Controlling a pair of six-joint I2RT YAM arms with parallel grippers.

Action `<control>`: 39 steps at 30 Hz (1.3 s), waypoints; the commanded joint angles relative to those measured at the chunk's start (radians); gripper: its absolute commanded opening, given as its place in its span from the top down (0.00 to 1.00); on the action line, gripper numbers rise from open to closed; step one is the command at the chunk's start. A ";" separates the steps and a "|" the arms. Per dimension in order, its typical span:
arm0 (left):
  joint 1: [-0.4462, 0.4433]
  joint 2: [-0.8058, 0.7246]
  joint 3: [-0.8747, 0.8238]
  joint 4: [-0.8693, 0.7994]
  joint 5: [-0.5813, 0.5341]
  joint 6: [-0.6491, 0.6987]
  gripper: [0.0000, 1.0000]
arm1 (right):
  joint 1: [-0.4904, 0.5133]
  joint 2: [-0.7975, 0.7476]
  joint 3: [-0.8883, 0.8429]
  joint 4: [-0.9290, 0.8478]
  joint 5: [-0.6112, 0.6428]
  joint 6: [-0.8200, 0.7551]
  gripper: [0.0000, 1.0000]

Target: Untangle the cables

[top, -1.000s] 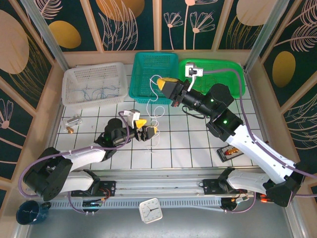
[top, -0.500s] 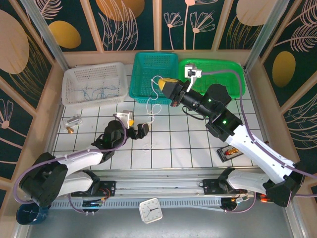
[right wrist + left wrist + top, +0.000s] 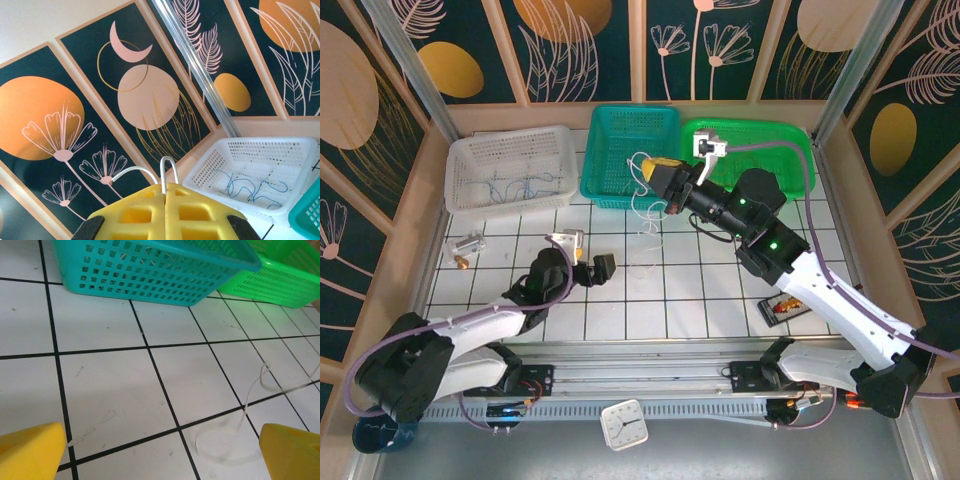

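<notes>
One whitish cable (image 3: 161,172) pinched by right end effector (image 3: 164,197), seemingly dangling

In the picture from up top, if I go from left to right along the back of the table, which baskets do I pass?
white basket → teal basket → green basket

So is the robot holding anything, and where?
The right gripper pinches a thin white cable at a bend, with a small loop poking out on top. The left gripper is open, holding nothing.
</notes>
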 commanded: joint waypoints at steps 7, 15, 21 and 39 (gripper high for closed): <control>-0.005 -0.117 0.080 0.037 0.363 0.062 0.03 | -0.015 0.002 -0.025 0.015 0.026 -0.024 1.00; -0.006 -0.047 0.203 0.016 0.451 0.082 0.07 | -0.015 0.040 -0.040 0.047 0.011 -0.002 1.00; -0.008 0.062 0.266 0.044 0.515 0.085 0.12 | -0.013 0.050 -0.043 0.067 -0.007 0.023 1.00; -0.009 0.173 0.274 0.137 0.460 0.075 0.17 | 0.055 0.050 -0.019 0.074 -0.018 0.038 1.00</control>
